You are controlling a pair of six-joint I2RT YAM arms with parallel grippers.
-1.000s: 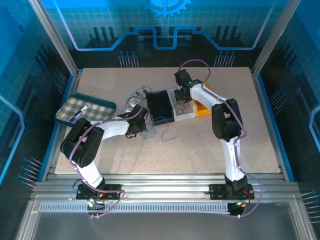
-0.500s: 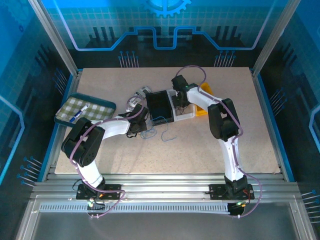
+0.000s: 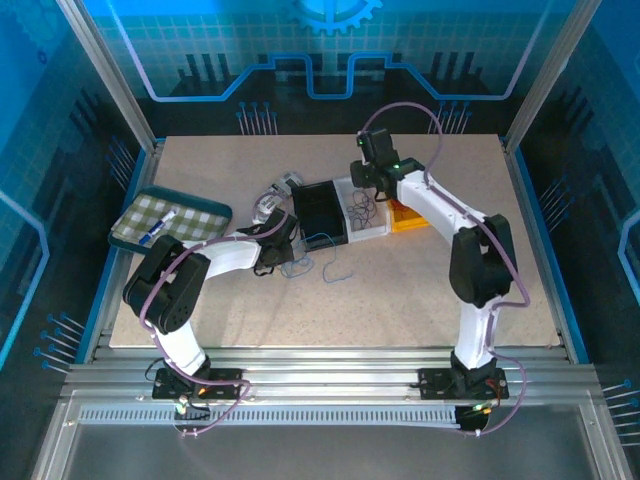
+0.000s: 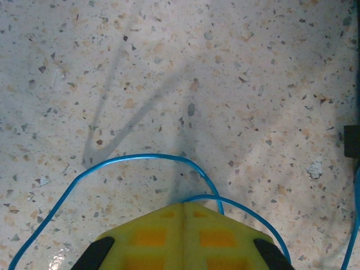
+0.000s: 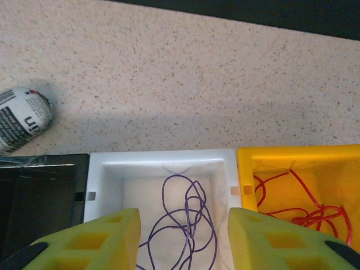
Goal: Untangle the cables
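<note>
At the bottom centre of the left wrist view, the left gripper [image 4: 183,209] is pressed together and seems to pinch the blue cable [image 4: 140,158], which loops across the speckled tabletop [image 4: 225,67]. The right gripper [image 5: 183,219] is spread wide above the white bin [image 5: 163,158], where a purple cable [image 5: 164,197] lies. A red cable [image 5: 306,214] sits in the yellow bin [image 5: 292,153] at the right.

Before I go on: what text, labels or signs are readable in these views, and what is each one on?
"U": a big dark letter on the white label of the round container; the letters after it are unclear.
Fine print on that same label: too small to read.
Gear emblem at the top of the top external view: a sign, with no words.
</note>
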